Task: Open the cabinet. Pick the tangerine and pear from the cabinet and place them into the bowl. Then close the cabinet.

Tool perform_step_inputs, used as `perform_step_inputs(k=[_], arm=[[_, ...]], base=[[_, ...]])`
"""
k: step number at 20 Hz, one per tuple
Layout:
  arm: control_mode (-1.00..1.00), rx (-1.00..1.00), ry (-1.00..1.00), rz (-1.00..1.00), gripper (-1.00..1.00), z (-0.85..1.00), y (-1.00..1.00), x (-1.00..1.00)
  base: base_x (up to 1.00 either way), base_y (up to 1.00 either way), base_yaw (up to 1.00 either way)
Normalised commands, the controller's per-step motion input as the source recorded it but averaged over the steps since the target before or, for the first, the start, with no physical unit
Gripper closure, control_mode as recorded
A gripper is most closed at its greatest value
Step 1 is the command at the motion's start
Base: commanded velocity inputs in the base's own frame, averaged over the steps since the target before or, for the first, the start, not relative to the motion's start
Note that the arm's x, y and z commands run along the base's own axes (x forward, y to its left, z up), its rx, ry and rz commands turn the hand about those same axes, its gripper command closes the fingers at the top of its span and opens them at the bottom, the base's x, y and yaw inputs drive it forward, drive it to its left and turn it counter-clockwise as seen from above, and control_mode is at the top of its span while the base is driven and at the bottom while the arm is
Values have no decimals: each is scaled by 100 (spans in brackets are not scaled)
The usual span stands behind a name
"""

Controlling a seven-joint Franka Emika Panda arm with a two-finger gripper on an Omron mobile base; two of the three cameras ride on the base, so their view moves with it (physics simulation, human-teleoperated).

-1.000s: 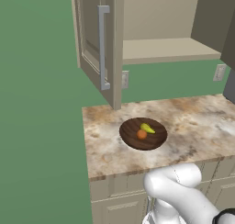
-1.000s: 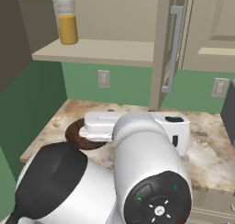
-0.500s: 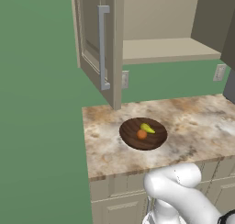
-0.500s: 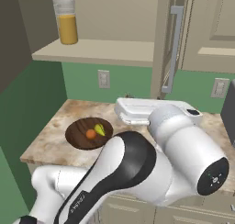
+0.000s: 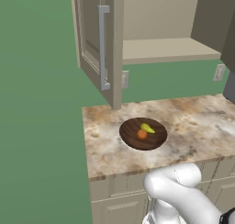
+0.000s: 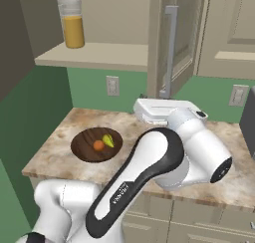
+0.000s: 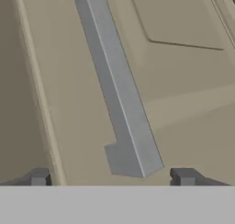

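Silver bar handle (image 7: 120, 103) of the cabinet (image 6: 179, 43) door runs lengthwise just ahead, between the wide-open jaws (holding nothing).

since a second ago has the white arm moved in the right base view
Yes. The white arm swung right, uncovering the dark wooden bowl, toward the open beige cabinet door.

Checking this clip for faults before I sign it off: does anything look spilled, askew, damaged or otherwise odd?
Nothing stands out. The tangerine and pear lie in the bowl, which sits flat on the counter. Both cabinet doors are open; the open hand faces one door's handle.
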Motion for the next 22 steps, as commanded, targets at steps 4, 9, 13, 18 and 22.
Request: perform_step_inputs(k=[4, 9, 13, 18, 22], arm=[[-100, 0, -19, -9, -100, -5, 100, 100], [-100, -3, -14, -23, -100, 0, 100, 100], [-100, 0, -2, -27, -100, 0, 100, 100], [-100, 0, 1, -26, -100, 0, 83, 100], [-100, 0, 30, -16, -100, -4, 40, 100]], base=[[0, 0, 0], [0, 0, 0], [0, 0, 0], [0, 0, 0], [0, 0, 0]])
